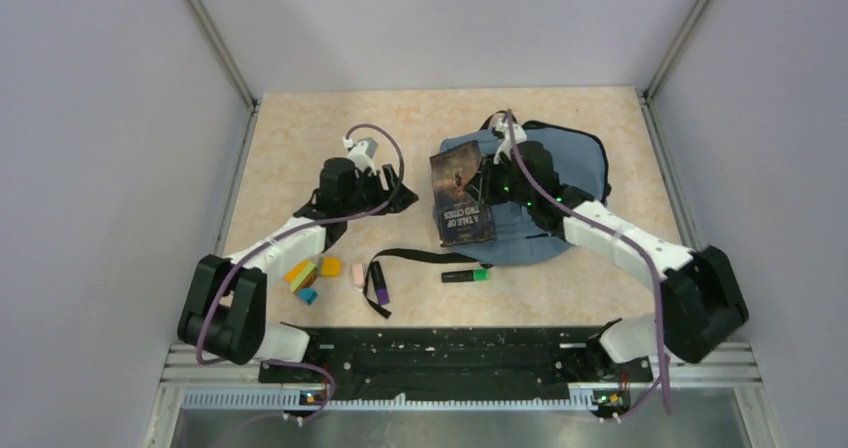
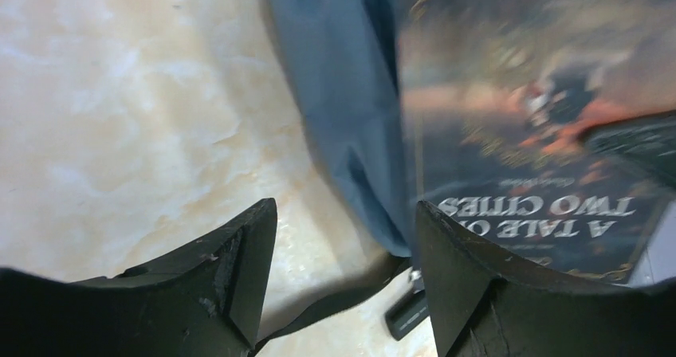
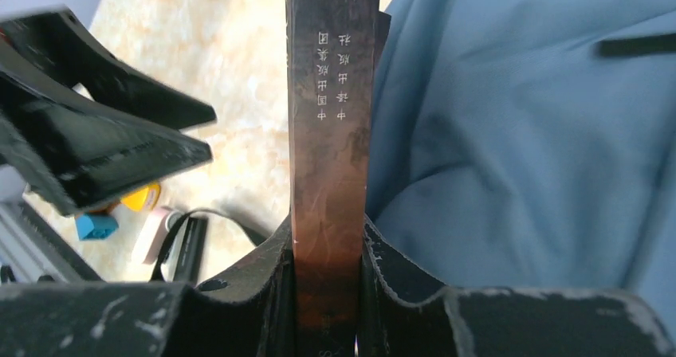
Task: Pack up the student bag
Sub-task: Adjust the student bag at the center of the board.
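Note:
The slate-blue student bag [image 1: 570, 183] lies flat at the right middle of the table. It also shows in the left wrist view [image 2: 343, 110] and the right wrist view [image 3: 518, 150]. My right gripper [image 3: 328, 249] is shut on the spine of a dark book, "A Tale of Two Cities" [image 1: 462, 208], and holds it over the bag's left edge. The book also shows in the left wrist view [image 2: 542, 134] and, spine on, in the right wrist view [image 3: 331, 134]. My left gripper [image 2: 347, 213] is open and empty, just left of the book and bag.
A black bag strap [image 1: 405, 260] trails toward the front. A green highlighter [image 1: 466, 276] lies at the front middle; a purple highlighter [image 1: 381, 286], a pink eraser [image 1: 358, 274] and orange, yellow and blue blocks [image 1: 312, 273] lie near the front left. Walls enclose the table.

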You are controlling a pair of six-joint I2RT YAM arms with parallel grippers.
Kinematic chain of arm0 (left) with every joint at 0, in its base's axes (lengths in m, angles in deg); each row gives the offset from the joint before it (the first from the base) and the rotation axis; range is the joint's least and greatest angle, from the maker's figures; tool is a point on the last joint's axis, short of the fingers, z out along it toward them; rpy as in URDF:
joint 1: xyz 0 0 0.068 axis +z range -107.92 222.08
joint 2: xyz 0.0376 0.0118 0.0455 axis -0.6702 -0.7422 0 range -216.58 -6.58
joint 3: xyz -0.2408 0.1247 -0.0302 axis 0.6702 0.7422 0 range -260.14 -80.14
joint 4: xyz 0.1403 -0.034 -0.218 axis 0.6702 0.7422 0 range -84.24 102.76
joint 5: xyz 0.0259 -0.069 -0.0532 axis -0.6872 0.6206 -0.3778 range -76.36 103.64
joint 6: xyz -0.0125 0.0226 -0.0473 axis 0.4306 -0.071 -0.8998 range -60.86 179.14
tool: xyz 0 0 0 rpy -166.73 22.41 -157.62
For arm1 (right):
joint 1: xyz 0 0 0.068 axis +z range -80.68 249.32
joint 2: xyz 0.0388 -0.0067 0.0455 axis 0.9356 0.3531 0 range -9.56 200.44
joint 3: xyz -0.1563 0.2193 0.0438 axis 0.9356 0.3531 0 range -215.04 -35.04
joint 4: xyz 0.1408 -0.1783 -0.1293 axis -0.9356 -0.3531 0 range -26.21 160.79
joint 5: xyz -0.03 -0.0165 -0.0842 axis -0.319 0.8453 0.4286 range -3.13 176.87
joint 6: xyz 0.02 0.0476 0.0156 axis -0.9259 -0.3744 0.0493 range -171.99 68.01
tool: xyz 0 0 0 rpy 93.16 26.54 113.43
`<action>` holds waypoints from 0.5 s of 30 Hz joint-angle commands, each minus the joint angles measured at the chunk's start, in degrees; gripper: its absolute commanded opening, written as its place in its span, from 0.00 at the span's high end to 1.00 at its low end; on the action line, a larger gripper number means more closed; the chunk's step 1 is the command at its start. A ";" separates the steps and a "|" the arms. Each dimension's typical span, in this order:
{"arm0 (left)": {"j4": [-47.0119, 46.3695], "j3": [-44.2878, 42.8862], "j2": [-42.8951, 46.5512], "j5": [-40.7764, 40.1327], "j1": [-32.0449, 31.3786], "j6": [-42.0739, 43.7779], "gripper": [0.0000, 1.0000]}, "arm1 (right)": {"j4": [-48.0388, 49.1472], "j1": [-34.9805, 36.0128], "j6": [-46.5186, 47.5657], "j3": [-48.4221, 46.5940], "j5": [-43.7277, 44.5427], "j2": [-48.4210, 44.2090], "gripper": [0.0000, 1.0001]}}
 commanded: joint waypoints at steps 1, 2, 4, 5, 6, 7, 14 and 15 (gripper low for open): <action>-5.47 -2.73 -2.98 -0.61 -3.06 -2.55 0.31 | -1.65 -4.06 5.10 -6.65 8.54 -12.48 1.00; -7.02 -2.49 -3.94 -0.68 -3.98 -4.03 0.31 | -3.55 -5.06 5.85 -7.07 10.20 -13.93 1.00; -9.90 -2.22 -6.08 -0.79 -6.17 -7.01 0.31 | -6.57 -6.83 7.33 -7.82 13.51 -16.79 1.00; -11.44 -2.28 -7.37 -0.48 -7.61 -8.45 0.31 | -7.91 -7.28 8.27 -8.04 15.43 -18.60 1.00; -13.03 -2.42 -8.88 -0.13 -8.62 -10.04 0.31 | -9.23 -7.54 9.35 -8.23 18.06 -19.87 1.00; -14.30 -2.61 -10.38 0.12 -9.55 -11.61 0.30 | -10.30 -7.58 10.40 -8.48 20.73 -20.99 1.00; -12.89 -5.82 -18.70 -3.93 -13.71 -16.69 0.25 | -15.01 -7.59 14.72 -8.21 29.99 -28.54 1.00; -10.63 -6.64 -19.17 -5.75 -14.13 -16.19 0.25 | -15.10 -7.59 14.95 -7.94 29.88 -29.54 1.00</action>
